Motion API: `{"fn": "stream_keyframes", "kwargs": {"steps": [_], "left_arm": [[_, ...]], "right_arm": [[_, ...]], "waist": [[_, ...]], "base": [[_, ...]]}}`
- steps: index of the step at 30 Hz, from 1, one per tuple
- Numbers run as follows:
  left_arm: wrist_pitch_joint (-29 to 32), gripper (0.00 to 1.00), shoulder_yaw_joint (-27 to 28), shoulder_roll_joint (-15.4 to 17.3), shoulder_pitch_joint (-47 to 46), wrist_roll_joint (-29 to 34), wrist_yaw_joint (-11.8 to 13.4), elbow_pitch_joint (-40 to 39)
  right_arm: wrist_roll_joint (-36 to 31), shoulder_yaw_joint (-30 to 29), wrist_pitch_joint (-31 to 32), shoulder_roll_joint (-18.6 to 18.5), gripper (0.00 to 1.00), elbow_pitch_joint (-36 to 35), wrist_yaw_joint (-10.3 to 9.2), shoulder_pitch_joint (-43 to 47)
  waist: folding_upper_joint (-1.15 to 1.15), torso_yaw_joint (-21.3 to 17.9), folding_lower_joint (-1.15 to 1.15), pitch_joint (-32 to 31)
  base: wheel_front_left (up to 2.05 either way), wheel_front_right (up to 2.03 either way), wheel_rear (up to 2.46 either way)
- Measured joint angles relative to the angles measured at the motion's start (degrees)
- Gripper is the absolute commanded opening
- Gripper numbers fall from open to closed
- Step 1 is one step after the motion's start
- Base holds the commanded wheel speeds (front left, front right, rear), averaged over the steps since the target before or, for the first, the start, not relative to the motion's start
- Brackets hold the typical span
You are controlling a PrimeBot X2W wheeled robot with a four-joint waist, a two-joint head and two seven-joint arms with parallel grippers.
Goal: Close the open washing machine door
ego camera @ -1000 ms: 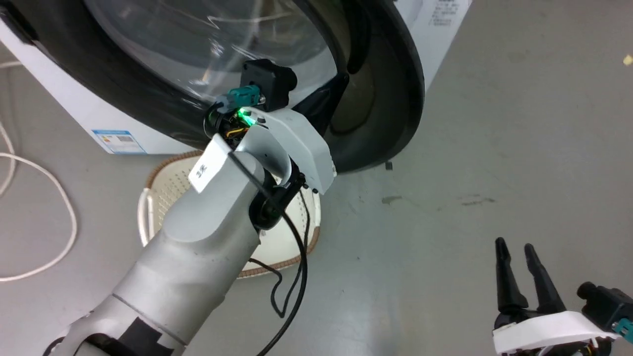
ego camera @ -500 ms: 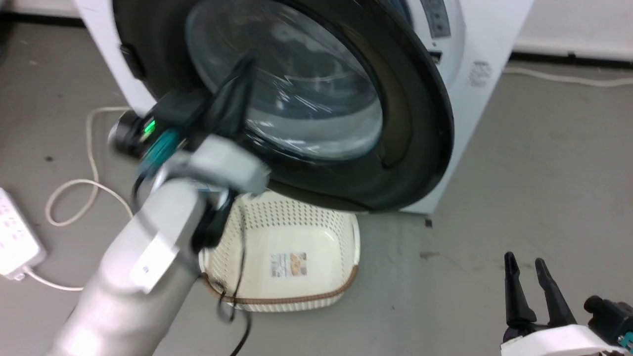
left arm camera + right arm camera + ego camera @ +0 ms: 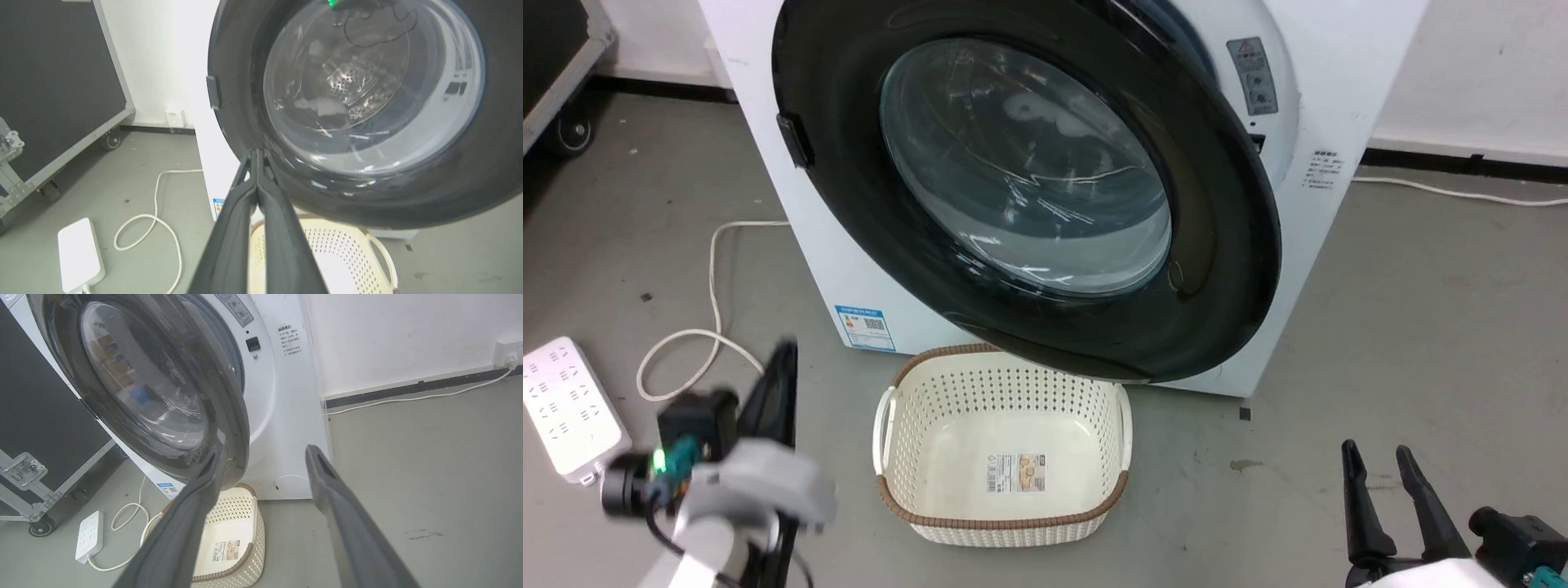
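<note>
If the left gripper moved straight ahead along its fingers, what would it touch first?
Probably the black rim of the washing machine door, where the shut left gripper aims; depth is unclear.

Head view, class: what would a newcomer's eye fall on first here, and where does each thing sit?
The glossy black washing machine door with its bulging glass centre dominates the upper middle, standing ajar from the white washing machine. Directly below it on the grey floor sits an empty cream perforated basket, and the left jaws, pressed shut, show blurred at the lower left.
</note>
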Motion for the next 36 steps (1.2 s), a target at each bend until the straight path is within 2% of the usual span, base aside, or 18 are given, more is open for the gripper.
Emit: {"fn": "stream_keyframes", "kwargs": {"steps": [10,11,12,13,20,21,22,26,30,36], "left_arm": [[2.05,0.00,-0.42,0.33,5.46,-0.92,1.62,0.52],[1.92,0.13,-0.38,0.23,5.48,-0.92,1.81,0.37],[1.78,0.50,-0.37,0.13,5.49,-0.91,2.07,0.24],[1.72,1.00,-0.36,0.04,5.54,-0.88,2.21,0.04],[0.75,1.00,-0.13,-0.12,6.38,0.41,3.10,-2.37],[0.56,1.00,-0.14,-0.07,6.38,0.73,3.10,-2.87],[0.38,1.00,-0.11,-0.04,6.38,0.89,3.09,-3.38],[0.27,1.00,-0.09,0.07,6.37,1.58,2.99,-5.22],[0.29,1.00,-0.20,0.04,6.32,1.62,2.52,-6.15],[0.96,1.00,-0.40,-0.07,5.20,1.04,2.03,-7.35]], "right_arm": [[-3.85,1.05,0.00,-0.01,1.00,-1.03,0.00,0.20],[-3.85,1.07,0.00,-0.01,1.00,-1.03,0.00,0.23],[-3.86,1.11,0.00,-0.01,1.00,-1.03,0.00,0.28],[-3.86,1.15,0.00,-0.01,1.00,-1.02,0.00,0.43],[-4.68,2.26,0.00,-0.01,1.00,0.31,0.00,1.04],[-4.81,2.75,0.01,-0.02,0.47,0.37,0.00,1.04],[-4.83,3.03,0.00,-0.02,0.00,0.38,0.00,1.03],[-4.88,4.44,1.55,-0.01,0.00,-0.08,0.00,-0.08],[-5.65,5.44,4.14,-0.01,0.00,0.11,0.00,-5.69],[-7.79,5.71,6.69,-0.02,0.00,5.45,0.00,-15.77]], "waist": [[0.00,-0.41,0.01,-1.16],[0.00,-0.38,0.01,-1.25],[0.00,-0.35,0.01,-1.34],[0.00,-0.34,0.01,-1.45],[0.00,-0.10,0.01,-1.84],[0.00,-0.02,0.01,-1.82],[0.00,0.08,0.01,-1.72],[0.00,0.43,0.01,-1.04],[0.00,0.75,0.01,0.27],[0.00,2.04,0.02,2.75]], "base": [[0.00,0.00,0.00],[0.00,0.00,0.00],[0.00,0.00,0.00],[0.00,0.00,0.00],[0.00,0.00,0.00],[0.00,0.00,0.00],[0.00,0.00,0.00],[0.00,0.00,0.00],[0.00,0.00,0.00],[0.00,0.00,0.00]]}}
